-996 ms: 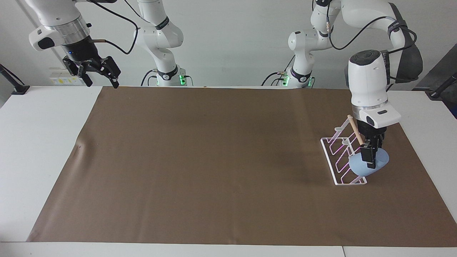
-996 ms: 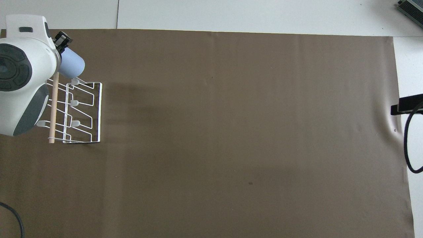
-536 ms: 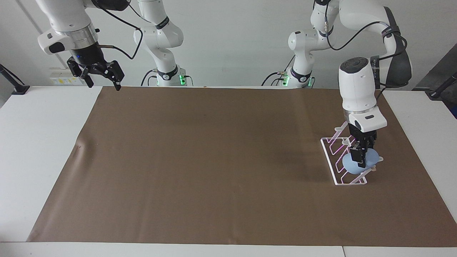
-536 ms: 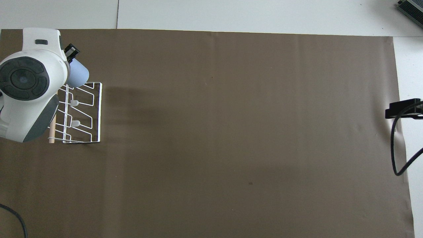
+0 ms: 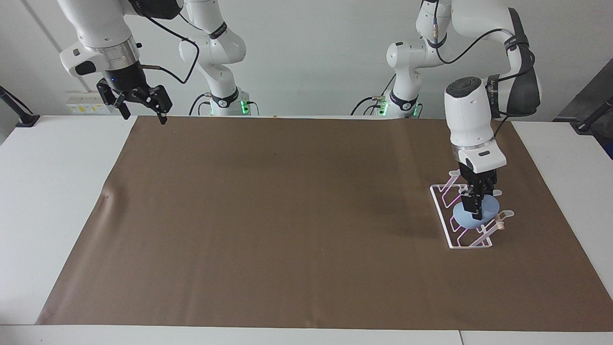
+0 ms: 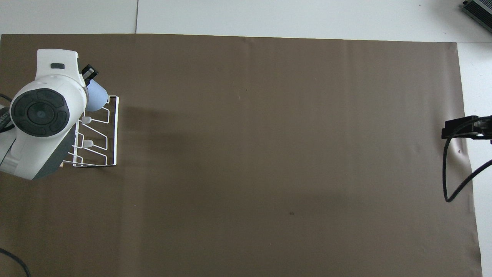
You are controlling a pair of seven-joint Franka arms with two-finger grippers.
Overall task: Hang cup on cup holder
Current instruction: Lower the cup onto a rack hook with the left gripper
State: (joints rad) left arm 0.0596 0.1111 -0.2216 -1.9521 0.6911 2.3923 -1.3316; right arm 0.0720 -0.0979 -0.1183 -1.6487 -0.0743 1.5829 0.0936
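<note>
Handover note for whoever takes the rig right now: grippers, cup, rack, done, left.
Left gripper: shut on the cup, over the cup holder at the left arm's end of the brown mat.
Right gripper: open, empty, waiting raised over the mat's edge at the right arm's end.
Done: cup carried to the rack.
Left: seat it on a loop, release, withdraw.

White table under a brown sheet, white wire cup holder on the sheet
</note>
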